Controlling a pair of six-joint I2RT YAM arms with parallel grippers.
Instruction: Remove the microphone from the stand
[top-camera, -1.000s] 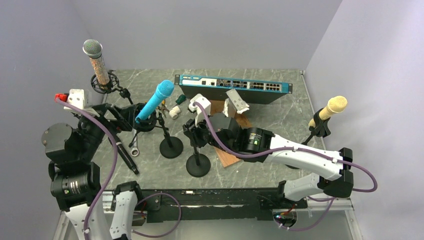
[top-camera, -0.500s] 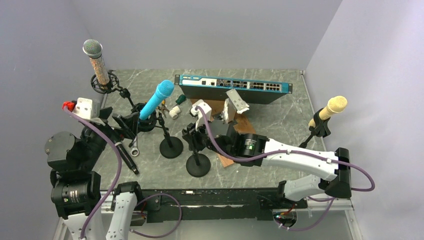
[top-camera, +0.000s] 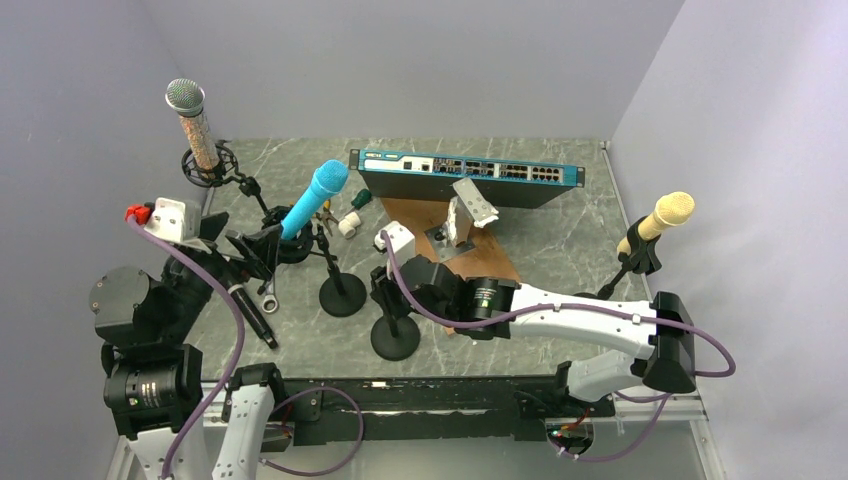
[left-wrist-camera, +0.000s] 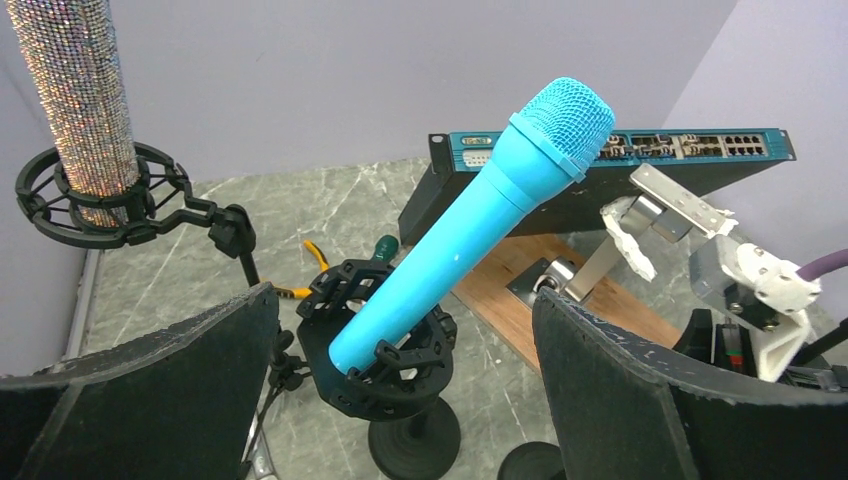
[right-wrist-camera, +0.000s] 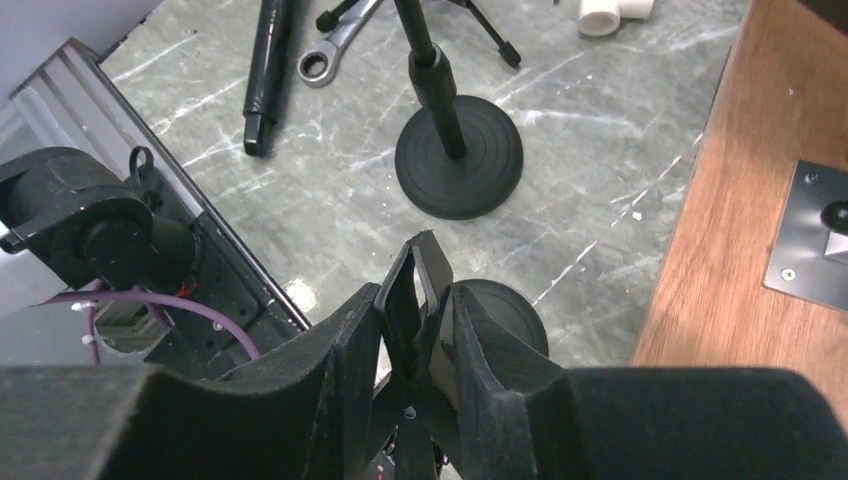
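Just left of the network switch, the blue microphone leans in its shock mount. The left end effector, wide open and empty, flanks it: grip mid-barrel, then pull along its axis. The right end effector pinches another stand's clip.

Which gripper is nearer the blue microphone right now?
Left. The left gripper is open just short of the blue microphone, which shows between its jaws in the wrist view. The right gripper sits farther off, closed on the clip of an empty stand.
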